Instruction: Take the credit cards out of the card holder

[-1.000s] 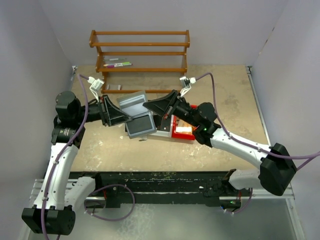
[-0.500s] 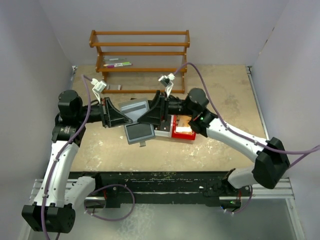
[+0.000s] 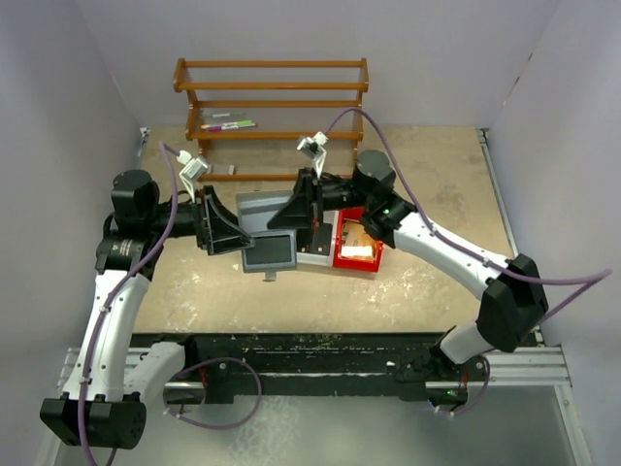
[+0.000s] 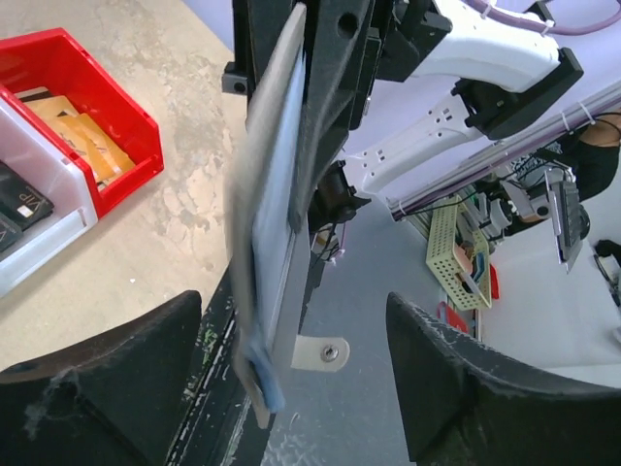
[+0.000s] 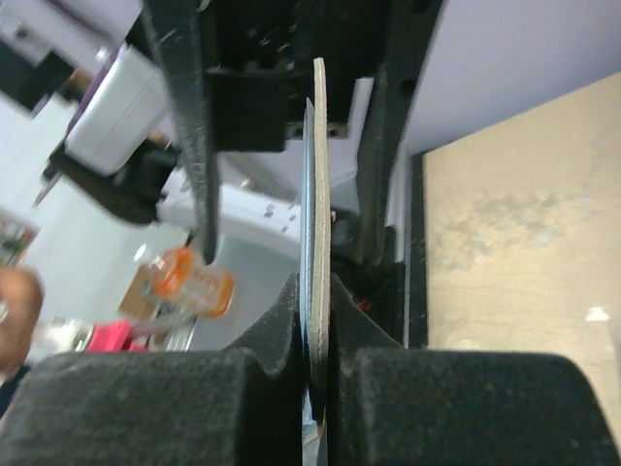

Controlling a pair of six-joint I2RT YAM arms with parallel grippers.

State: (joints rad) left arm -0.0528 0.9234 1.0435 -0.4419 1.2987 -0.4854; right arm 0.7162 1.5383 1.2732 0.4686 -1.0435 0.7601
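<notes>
Edgewise, right gripper [image 5: 315,316] clamps card holder [image 5: 320,175] rim

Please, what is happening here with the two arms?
The two arms meet over the table around the open card holder. The right gripper pinches one panel by its edge. The left gripper is open, its fingers on both sides of the holder, not closed. No card is seen coming out.

Grey-blue card holder [image 3: 269,251], seemingly unfolded, aloft
</notes>
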